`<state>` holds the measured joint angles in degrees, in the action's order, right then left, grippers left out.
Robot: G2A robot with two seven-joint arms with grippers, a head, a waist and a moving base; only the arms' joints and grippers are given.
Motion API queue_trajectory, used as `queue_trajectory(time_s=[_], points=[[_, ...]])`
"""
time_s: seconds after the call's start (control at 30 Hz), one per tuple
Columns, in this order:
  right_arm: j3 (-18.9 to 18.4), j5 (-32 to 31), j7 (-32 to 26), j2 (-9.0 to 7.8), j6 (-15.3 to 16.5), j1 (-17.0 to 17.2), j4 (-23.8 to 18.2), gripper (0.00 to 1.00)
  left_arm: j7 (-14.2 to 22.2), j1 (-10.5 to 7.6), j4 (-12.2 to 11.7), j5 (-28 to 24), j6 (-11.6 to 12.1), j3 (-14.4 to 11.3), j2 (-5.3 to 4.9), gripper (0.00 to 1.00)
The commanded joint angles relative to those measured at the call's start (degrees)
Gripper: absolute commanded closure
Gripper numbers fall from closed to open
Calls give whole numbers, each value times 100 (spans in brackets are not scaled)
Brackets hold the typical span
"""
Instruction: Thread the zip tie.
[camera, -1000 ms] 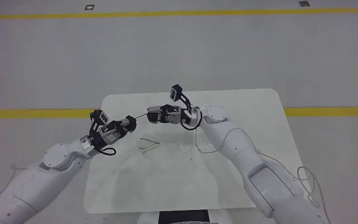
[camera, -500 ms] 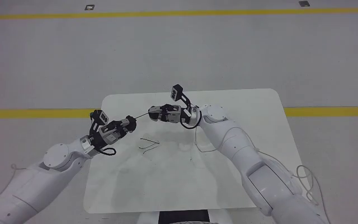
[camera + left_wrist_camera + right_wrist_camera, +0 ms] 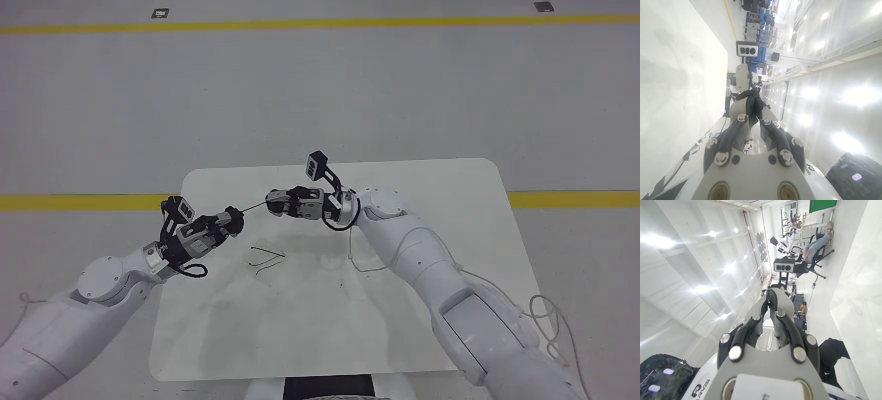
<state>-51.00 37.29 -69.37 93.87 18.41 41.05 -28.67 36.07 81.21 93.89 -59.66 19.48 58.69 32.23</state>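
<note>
left gripper (image 3: 233, 221) and right gripper (image 3: 272, 203) both clamping jaws on the zip tie (image 3: 252, 208), hovering near the far-left corner of the worktop (image 3: 460, 200), thin black strands (image 3: 266, 257) lying closer to its middle

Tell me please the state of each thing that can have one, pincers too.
Thin black plastic zip tie: in the air, stretched between the pincers.
Left pincer: shut on one end.
Right pincer: shut on the other end.
Second black zip tie: bent, lying loose on the white table.
</note>
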Motion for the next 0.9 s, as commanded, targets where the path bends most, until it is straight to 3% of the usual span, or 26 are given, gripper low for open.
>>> queue_trajectory(time_s=[0.0,0.03,0.07,0.43,0.87], points=[[-12,1,-5,1,-3,3,2,100,0,0,0,0,0,0,0,100],[-21,14,-19,3,5,9,-7,65,0,0,0,0,0,0,0,100],[-28,19,-43,4,10,16,-8,62,0,0,0,0,0,0,0,100],[-75,-40,-62,12,76,30,-20,69,0,0,0,0,0,0,0,100],[-132,-124,-109,12,105,68,-110,100,0,0,0,0,0,0,0,100]])
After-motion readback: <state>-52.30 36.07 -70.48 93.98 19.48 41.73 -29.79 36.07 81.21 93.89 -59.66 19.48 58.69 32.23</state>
